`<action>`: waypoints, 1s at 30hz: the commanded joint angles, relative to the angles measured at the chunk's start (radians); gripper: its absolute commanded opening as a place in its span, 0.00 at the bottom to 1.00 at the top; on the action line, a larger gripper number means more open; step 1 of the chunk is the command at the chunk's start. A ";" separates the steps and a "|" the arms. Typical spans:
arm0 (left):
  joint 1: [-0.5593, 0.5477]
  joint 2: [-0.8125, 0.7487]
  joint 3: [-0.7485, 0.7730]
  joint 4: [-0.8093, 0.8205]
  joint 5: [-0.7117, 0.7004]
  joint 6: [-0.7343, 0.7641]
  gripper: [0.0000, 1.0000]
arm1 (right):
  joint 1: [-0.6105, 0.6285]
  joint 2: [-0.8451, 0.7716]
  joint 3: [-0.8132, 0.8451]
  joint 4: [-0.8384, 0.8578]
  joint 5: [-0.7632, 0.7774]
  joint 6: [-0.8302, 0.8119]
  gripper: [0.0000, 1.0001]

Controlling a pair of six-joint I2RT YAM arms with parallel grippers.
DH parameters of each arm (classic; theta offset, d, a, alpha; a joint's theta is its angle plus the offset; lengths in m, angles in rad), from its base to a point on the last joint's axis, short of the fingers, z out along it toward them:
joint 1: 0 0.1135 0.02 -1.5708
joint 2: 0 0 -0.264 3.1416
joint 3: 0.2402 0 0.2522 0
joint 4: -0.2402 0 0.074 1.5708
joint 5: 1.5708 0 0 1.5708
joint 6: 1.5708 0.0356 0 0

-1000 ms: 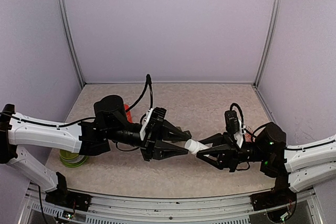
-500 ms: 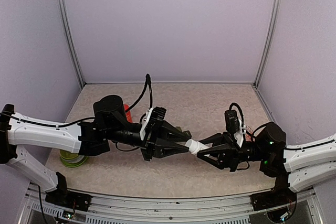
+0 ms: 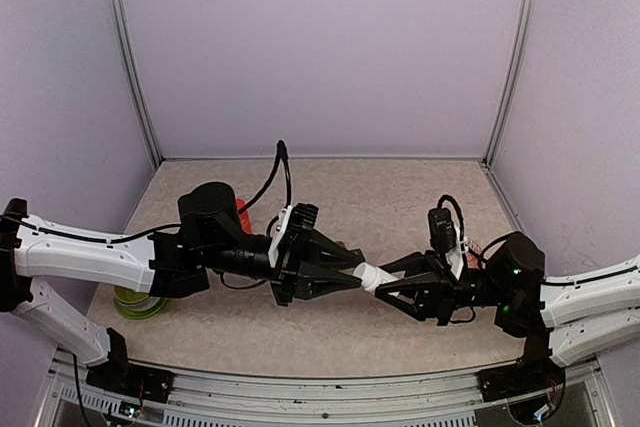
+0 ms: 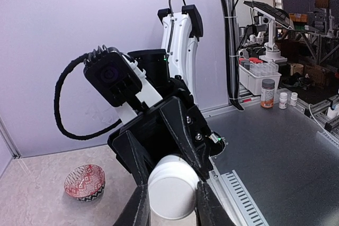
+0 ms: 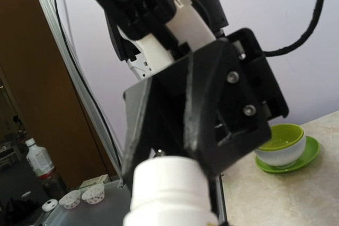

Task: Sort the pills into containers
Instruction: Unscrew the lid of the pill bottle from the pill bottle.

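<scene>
A white pill bottle (image 3: 372, 276) hangs level above the table's middle, held between both arms. My left gripper (image 3: 357, 273) is shut on its cap end; in the left wrist view the round white cap (image 4: 170, 186) sits pinched between my two black fingers (image 4: 139, 207). My right gripper (image 3: 388, 286) is shut on the bottle's body from the other side. In the right wrist view the bottle (image 5: 168, 191) fills the bottom, with the left gripper's black fingers closed round the cap. The pills are out of view.
A lime-green bowl (image 3: 138, 300) on its saucer stands at the near left, also visible as the bowl (image 5: 280, 144) behind the left arm. A red bottle (image 3: 243, 215) peeks out behind the left arm. A small red patterned bowl (image 4: 85, 182) rests on the table.
My left gripper's fingers, spread round the bottle's cap a second ago, have closed onto it. The right gripper has kept its hold, and the bottle has barely moved.
</scene>
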 commanded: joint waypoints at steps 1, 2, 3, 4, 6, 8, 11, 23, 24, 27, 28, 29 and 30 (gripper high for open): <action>-0.018 0.022 0.026 -0.034 0.004 -0.002 0.23 | -0.012 -0.002 0.030 0.004 0.032 -0.001 0.12; -0.018 0.025 0.031 -0.038 0.004 -0.004 0.20 | -0.013 -0.002 0.033 -0.007 0.035 -0.003 0.12; -0.019 0.031 0.036 -0.042 0.002 -0.012 0.17 | -0.013 -0.003 0.037 -0.021 0.040 -0.010 0.12; -0.019 0.036 0.041 -0.044 -0.006 -0.023 0.15 | -0.013 -0.007 0.041 -0.036 0.046 -0.023 0.11; -0.020 0.046 0.053 -0.045 -0.040 -0.064 0.09 | -0.013 -0.017 0.047 -0.077 0.068 -0.058 0.10; -0.021 0.064 0.071 -0.063 -0.096 -0.122 0.03 | -0.013 -0.035 0.053 -0.137 0.104 -0.115 0.10; -0.021 0.094 0.100 -0.092 -0.171 -0.236 0.02 | -0.013 -0.070 0.062 -0.234 0.175 -0.216 0.09; -0.018 0.152 0.141 -0.099 -0.245 -0.722 0.10 | -0.011 -0.223 0.068 -0.409 0.371 -0.477 0.09; -0.019 0.154 0.142 -0.097 -0.244 -0.737 0.11 | -0.011 -0.232 0.071 -0.422 0.377 -0.484 0.09; -0.019 0.152 0.141 -0.084 -0.245 -0.746 0.27 | -0.010 -0.255 0.077 -0.449 0.380 -0.482 0.09; -0.018 0.146 0.136 -0.072 -0.247 -0.737 0.38 | -0.010 -0.259 0.075 -0.449 0.373 -0.471 0.09; -0.018 0.139 0.132 -0.060 -0.250 -0.721 0.50 | -0.010 -0.261 0.072 -0.444 0.364 -0.455 0.09; -0.017 0.132 0.122 -0.045 -0.254 -0.702 0.58 | -0.009 -0.262 0.066 -0.433 0.353 -0.435 0.09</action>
